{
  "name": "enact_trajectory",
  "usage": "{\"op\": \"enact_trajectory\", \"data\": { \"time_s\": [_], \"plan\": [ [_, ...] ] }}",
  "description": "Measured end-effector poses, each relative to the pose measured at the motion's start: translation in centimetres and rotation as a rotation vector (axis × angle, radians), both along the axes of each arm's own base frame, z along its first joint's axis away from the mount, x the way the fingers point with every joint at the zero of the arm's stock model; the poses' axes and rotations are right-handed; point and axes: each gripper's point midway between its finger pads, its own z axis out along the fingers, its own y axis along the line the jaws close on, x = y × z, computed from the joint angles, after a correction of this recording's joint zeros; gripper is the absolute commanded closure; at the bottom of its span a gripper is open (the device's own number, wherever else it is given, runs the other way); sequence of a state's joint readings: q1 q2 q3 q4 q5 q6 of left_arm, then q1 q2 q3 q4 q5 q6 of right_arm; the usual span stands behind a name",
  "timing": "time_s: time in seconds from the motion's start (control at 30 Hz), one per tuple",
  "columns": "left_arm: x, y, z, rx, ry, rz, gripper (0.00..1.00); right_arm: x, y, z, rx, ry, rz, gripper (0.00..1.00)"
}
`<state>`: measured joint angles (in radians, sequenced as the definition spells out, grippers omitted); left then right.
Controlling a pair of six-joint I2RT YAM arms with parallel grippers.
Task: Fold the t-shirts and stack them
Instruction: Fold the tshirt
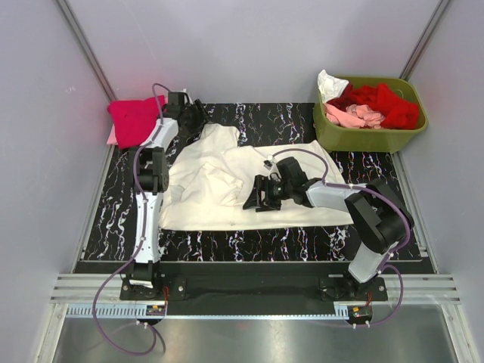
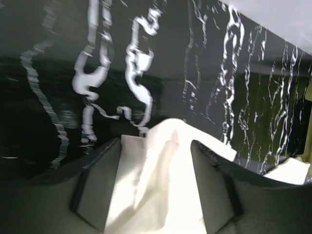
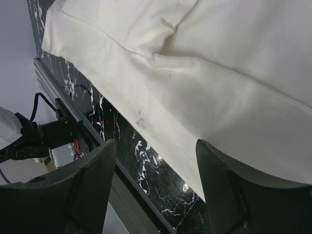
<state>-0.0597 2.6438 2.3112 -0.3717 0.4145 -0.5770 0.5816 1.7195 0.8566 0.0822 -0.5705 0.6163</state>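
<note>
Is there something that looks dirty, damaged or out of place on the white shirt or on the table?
Yes. The cream-white t-shirt has a small greyish smudge near its hem in the right wrist view. It also lies rumpled, with one corner between the left gripper's open fingers. A white cloth hangs over the rim of the green bin.

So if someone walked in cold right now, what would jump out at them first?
The large cream-white t-shirt sprawled across the middle of the black marbled table, with the left pincer closing on a fold of its far edge and the right pincer open above its near hem. Next, the magenta-red t-shirt folded at the far left corner, and the olive-green bin of red, pink and white tees at far right.
</note>
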Motion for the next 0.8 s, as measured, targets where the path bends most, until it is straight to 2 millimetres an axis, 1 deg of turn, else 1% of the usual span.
{"op": "enact_trajectory", "data": {
  "time_s": [0.03, 0.1, 0.17, 0.2, 0.23, 0.27, 0.37, 0.5, 0.6, 0.67, 0.7, 0.73, 0.8],
  "plan": [
    [-0.1, -0.6, -0.1, -0.001, 0.003, -0.006, 0.46, 0.0, 0.0, 0.0, 0.001, 0.003, -0.002, 0.27],
    [-0.5, -1.6, -0.4, -0.009, 0.014, -0.015, 0.61, 0.0, 0.0, 0.0, 0.006, 0.008, -0.001, 0.27],
    [-0.9, -2.5, -0.9, -0.023, 0.034, -0.014, 0.71, 0.1, 0.0, 0.0, 0.013, 0.015, -0.002, 0.27],
    [-1.0, -2.9, -1.1, -0.028, 0.04, -0.015, 0.86, 0.2, -0.1, 0.0, 0.015, 0.016, -0.004, 0.27],
    [-1.1, -3.2, -1.2, -0.029, 0.045, -0.016, 0.92, 0.2, -0.1, 0.0, 0.017, 0.019, -0.007, 0.27],
    [-1.2, -3.4, -1.3, -0.03, 0.05, -0.017, 1.0, 0.3, -0.2, -0.1, 0.017, 0.022, -0.009, 0.27],
    [-1.3, -3.4, -1.4, -0.033, 0.061, -0.011, 1.0, 0.5, -0.4, -0.1, 0.018, 0.028, -0.017, 0.27],
    [-1.4, -3.1, -1.2, -0.025, 0.06, -0.013, 1.0, 1.1, -0.5, 0.4, 0.048, 0.025, -0.029, 0.27],
    [-2.4, -2.9, -0.4, -0.004, 0.07, -0.031, 0.99, 1.8, -1.2, 0.5, 0.09, 0.027, -0.058, 0.26],
    [-3.8, -2.7, 1.2, 0.012, 0.077, -0.055, 0.97, 2.1, -2.1, 0.3, 0.113, 0.047, -0.088, 0.26],
    [-4.6, -2.7, 2.4, 0.023, 0.071, -0.07, 0.97, 2.3, -2.7, 0.2, 0.122, 0.063, -0.108, 0.27],
    [-5.5, -2.7, 3.9, 0.033, 0.063, -0.086, 0.97, 2.5, -3.3, 0.1, 0.13, 0.087, -0.13, 0.27],
    [-7.3, -2.5, 7.4, 0.057, 0.027, -0.12, 0.95, 3.6, -4.5, 0.3, 0.14, 0.108, -0.181, 0.27]
  ]
}}
